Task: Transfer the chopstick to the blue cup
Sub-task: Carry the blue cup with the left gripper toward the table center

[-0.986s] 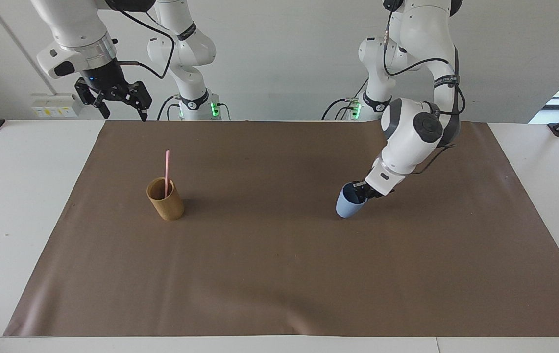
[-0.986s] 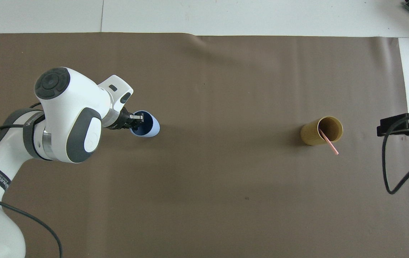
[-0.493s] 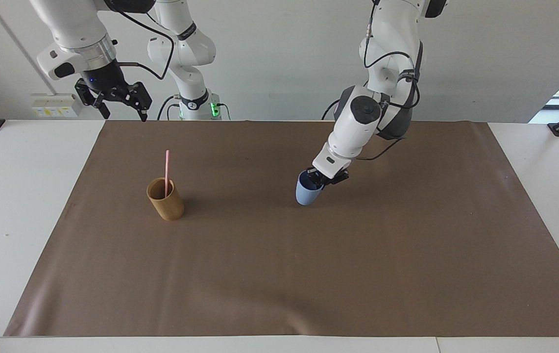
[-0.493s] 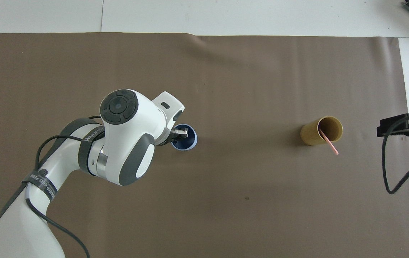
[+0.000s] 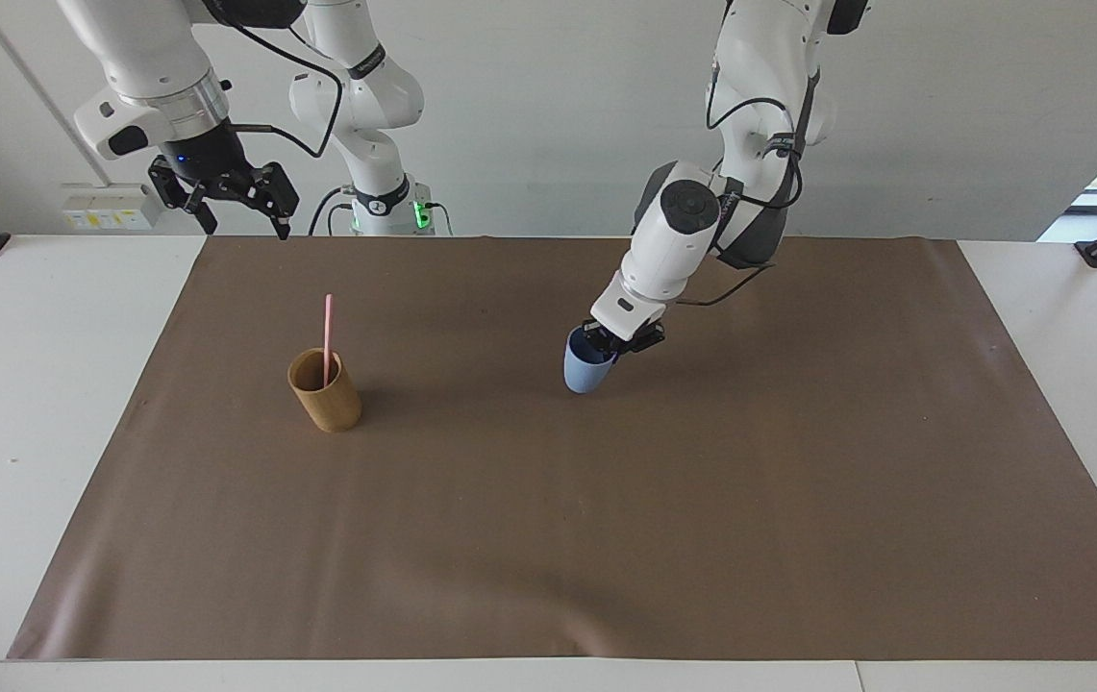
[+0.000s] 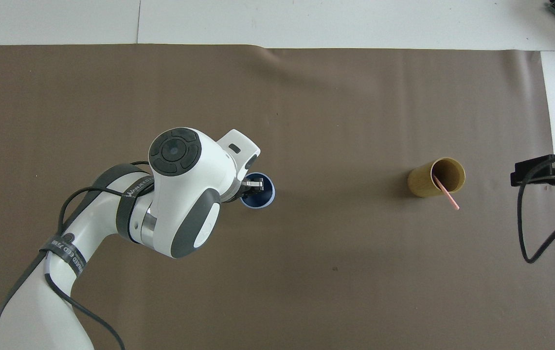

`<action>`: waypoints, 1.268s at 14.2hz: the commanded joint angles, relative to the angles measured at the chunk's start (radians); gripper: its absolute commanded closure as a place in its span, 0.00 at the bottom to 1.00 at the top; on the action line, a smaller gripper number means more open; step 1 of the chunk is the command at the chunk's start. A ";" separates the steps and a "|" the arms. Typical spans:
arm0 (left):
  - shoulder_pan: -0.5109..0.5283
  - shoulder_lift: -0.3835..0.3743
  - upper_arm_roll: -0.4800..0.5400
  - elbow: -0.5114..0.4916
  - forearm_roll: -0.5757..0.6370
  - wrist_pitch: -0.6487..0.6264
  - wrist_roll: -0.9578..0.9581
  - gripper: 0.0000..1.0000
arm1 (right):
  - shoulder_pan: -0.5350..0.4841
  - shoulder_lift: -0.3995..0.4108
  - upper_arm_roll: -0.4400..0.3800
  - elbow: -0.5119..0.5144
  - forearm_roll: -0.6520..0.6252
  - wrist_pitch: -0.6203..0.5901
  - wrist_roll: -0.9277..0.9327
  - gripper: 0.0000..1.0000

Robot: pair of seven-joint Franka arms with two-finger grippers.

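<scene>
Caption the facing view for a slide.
Left pincer grips the blue cup by its rim; the pink stick stands in the tan cup.

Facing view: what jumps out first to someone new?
The left gripper, pinching the rim of the small light blue handleless cup over the middle of the brown mat. Next, the thin pale pink chopstick standing in the tan cylindrical cup toward the right arm's end. The right gripper waits open over the mat's side edge, about midway along it.

The left arm's (image 6: 87, 228) black bands carry white lettering, seemingly "WANKEED…", otherwise unreadable.
</scene>
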 commanded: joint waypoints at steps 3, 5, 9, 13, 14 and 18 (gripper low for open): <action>-0.024 -0.004 0.019 -0.033 -0.010 0.048 -0.011 0.98 | -0.015 -0.026 0.002 -0.033 0.021 0.023 0.000 0.00; -0.026 -0.004 0.019 -0.038 -0.010 0.045 -0.009 0.86 | -0.017 -0.028 0.002 -0.035 0.021 0.023 0.000 0.00; -0.026 -0.006 0.019 -0.038 -0.010 0.037 -0.008 0.38 | -0.026 -0.028 0.002 -0.036 0.021 0.023 -0.003 0.00; -0.024 -0.024 0.021 -0.018 -0.012 0.025 -0.015 0.00 | -0.027 -0.028 0.002 -0.038 0.021 0.022 0.000 0.00; -0.021 -0.039 0.024 -0.004 -0.010 -0.002 -0.015 0.00 | -0.027 -0.025 0.002 -0.039 0.021 0.023 0.002 0.00; 0.044 -0.136 0.041 0.063 0.055 -0.197 0.003 0.00 | -0.027 0.012 0.000 -0.130 0.058 0.095 0.060 0.00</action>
